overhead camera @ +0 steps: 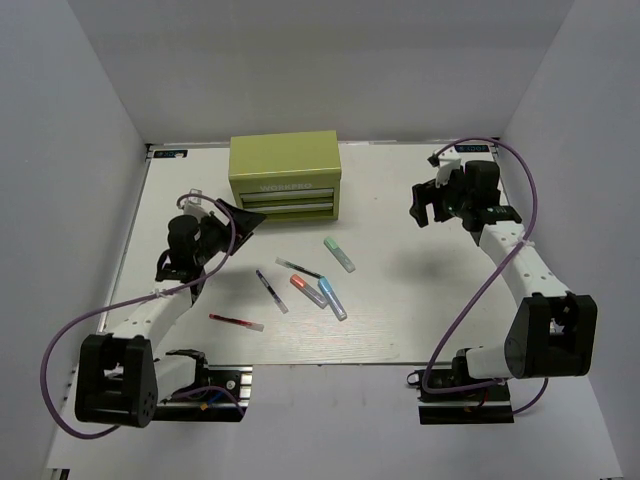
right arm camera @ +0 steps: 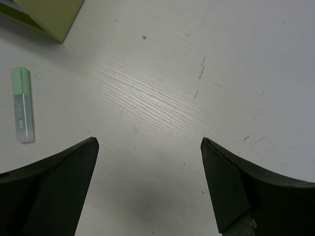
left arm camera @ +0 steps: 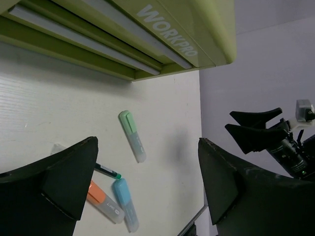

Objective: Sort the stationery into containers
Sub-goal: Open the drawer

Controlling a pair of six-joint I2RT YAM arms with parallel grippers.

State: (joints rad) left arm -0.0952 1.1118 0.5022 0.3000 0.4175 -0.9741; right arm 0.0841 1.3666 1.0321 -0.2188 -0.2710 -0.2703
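Observation:
The olive-green chest (overhead camera: 285,178) stands at the back centre with both drawers shut; it also shows in the left wrist view (left arm camera: 162,34). In front of it lie a green-capped marker (overhead camera: 339,255) (left arm camera: 132,135) (right arm camera: 22,104), a thin black pen (overhead camera: 298,268) (left arm camera: 108,171), a red-orange marker (overhead camera: 308,291) (left arm camera: 103,202), a blue marker (overhead camera: 332,298) (left arm camera: 124,203), a blue-white pen (overhead camera: 271,291) and a thin red pen (overhead camera: 236,321). My left gripper (overhead camera: 245,218) (left arm camera: 147,142) is open and empty, left of the chest's front. My right gripper (overhead camera: 420,208) (right arm camera: 149,141) is open and empty above bare table, right of the chest.
White walls enclose the table (overhead camera: 400,320) on the left, back and right. A corner of the chest (right arm camera: 49,14) shows at the right wrist view's upper left. The right arm's gripper (left arm camera: 261,125) shows across the table in the left wrist view.

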